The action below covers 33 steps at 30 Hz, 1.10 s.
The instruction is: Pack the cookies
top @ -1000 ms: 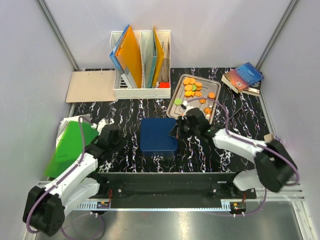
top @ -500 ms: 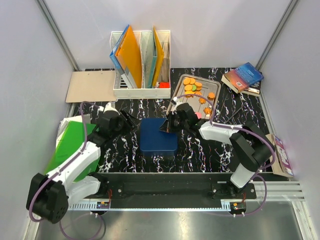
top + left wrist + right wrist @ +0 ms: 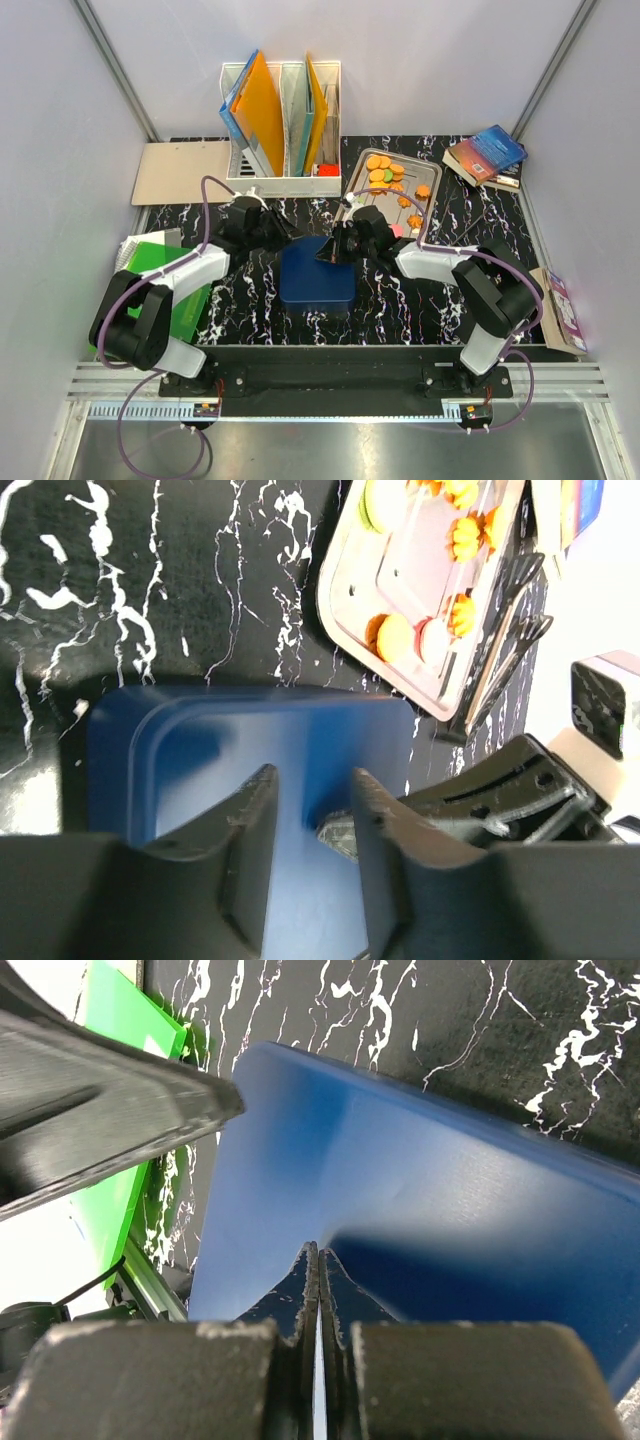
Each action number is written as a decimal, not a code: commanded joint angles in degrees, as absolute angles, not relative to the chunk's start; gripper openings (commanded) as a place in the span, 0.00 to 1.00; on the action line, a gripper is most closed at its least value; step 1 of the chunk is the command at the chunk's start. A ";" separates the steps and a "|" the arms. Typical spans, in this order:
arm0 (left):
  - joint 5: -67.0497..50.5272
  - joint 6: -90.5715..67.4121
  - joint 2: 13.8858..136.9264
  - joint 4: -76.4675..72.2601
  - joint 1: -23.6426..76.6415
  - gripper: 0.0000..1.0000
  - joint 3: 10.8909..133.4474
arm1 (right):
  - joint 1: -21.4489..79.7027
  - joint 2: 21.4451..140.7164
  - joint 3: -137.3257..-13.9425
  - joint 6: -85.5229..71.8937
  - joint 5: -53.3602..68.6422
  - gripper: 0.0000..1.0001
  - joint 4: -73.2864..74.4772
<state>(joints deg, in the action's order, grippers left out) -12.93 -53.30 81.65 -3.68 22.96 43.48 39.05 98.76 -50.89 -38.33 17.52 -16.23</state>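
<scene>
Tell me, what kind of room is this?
Probably a robot testing booth, not a home: two robot arms are bolted to the table edge, plain white walls close it in, and a file rack, books and a tray of cookies look set out as props.

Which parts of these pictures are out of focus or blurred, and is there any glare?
Top view: sharp, evenly lit, glare only on the metal sheet at the near edge. Left wrist view: the left gripper is out of focus, the box soft, the tray sharper. Right wrist view: the right gripper is dark and soft, the box hazy, the table sharp.
</scene>
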 commanded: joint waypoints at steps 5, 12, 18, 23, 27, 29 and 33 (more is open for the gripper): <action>-13.62 -52.73 87.71 -2.73 22.76 0.18 46.66 | 38.50 100.72 -49.66 -37.53 16.61 0.00 -14.06; -12.48 -51.59 90.44 4.13 22.68 0.12 49.75 | 38.41 98.97 -50.01 -37.71 16.35 0.00 -13.10; -10.20 -51.15 82.72 3.16 22.06 0.13 50.36 | 38.41 92.57 -51.41 -36.39 13.72 0.00 -10.02; -9.84 -50.54 77.52 2.99 21.97 0.18 51.33 | 38.41 85.27 -52.47 -35.07 9.59 0.00 -7.39; -10.72 -50.45 76.03 2.64 21.97 0.20 49.57 | 38.50 83.06 -52.47 -33.93 9.05 0.00 -6.07; -9.24 -48.96 74.45 3.95 22.06 0.31 48.43 | 38.50 81.22 -52.03 -33.58 9.05 0.00 -4.58; 4.08 -43.34 68.05 16.65 21.89 0.80 49.13 | 38.58 75.34 -51.07 -30.07 3.10 0.36 2.08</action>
<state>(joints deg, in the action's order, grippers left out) -8.23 -48.60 74.81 7.40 22.20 48.75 38.72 81.80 -50.98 -34.50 9.50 -4.36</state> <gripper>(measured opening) 0.642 0.222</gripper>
